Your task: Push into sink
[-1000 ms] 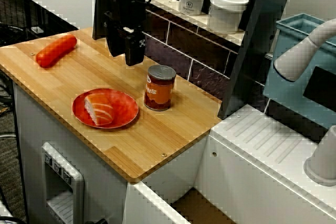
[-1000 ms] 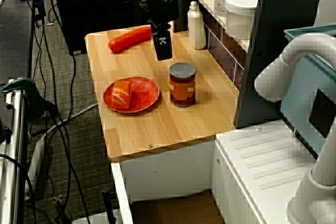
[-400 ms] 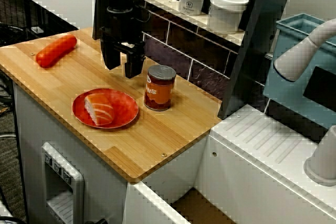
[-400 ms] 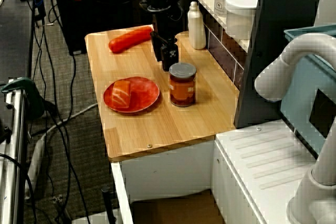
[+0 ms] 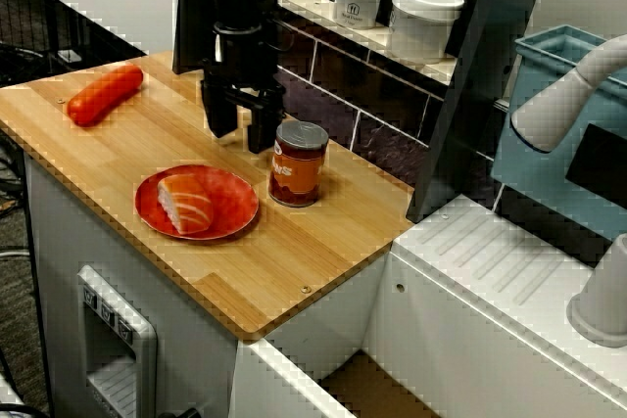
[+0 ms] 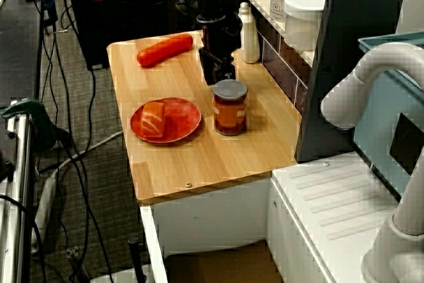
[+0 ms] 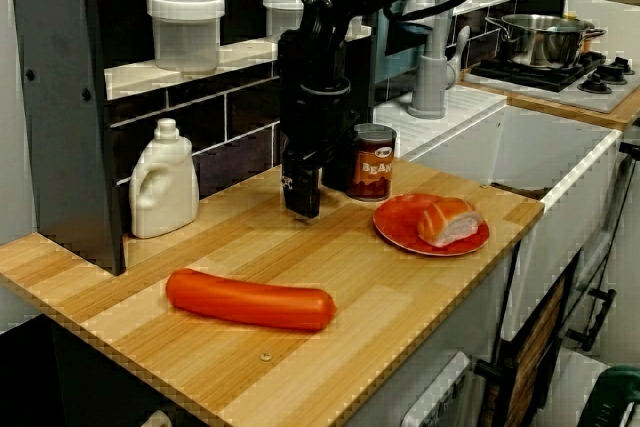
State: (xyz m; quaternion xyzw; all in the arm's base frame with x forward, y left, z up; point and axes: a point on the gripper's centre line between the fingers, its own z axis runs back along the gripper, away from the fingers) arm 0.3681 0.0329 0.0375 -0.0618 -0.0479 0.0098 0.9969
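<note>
Can [image 5: 298, 162] upright, axis vertical, on wooden counter [image 5: 118, 149], right of red plate [image 5: 238, 198]. Gripper [image 5: 240, 130] just left of can, fingers pointing down, parted, holding nothing. Sink [image 7: 520, 152] beyond counter's right edge.

Our black arm [image 5: 230, 7] drops vertically from the upper left of the frame, gripper [image 5: 241, 129] pointing straight down, its two fingers [image 5: 217, 115] wide open with nothing between them.
</note>
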